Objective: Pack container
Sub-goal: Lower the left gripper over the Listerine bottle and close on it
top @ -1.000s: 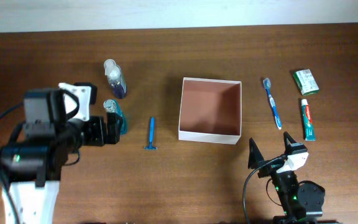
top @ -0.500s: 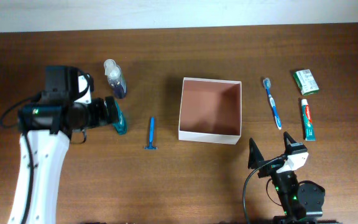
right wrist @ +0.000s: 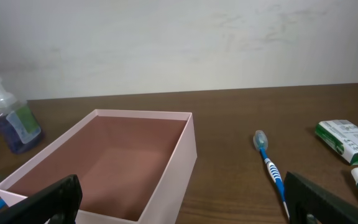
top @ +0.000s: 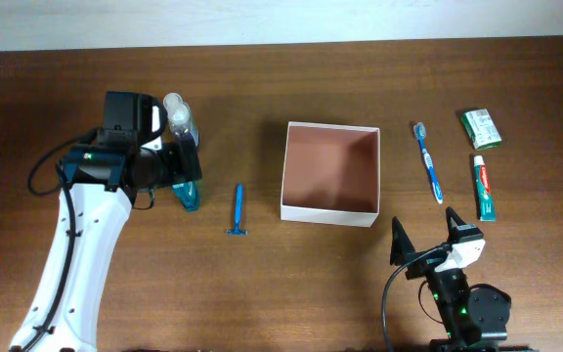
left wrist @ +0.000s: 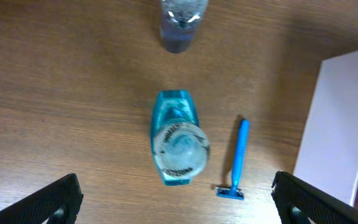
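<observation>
The container (top: 328,213) is a square open box with white walls and a pinkish-brown inside, empty, at the table's middle; it also shows in the right wrist view (right wrist: 182,168) and at the left wrist view's edge (left wrist: 340,124). My left gripper (top: 186,168) is open and hangs above a teal bottle (top: 190,198), which stands upright between the spread fingers in the left wrist view (left wrist: 178,146). My right gripper (top: 425,235) is open and empty near the front edge, facing the container.
A purple pump bottle (top: 179,122) stands behind the teal one. A blue razor (top: 238,210) lies left of the container. A blue toothbrush (top: 427,161), a toothpaste tube (top: 484,188) and a green packet (top: 482,128) lie to its right.
My left arm has swung back, and its gripper now hangs over the teal bottle. The right arm and all objects have not moved.
</observation>
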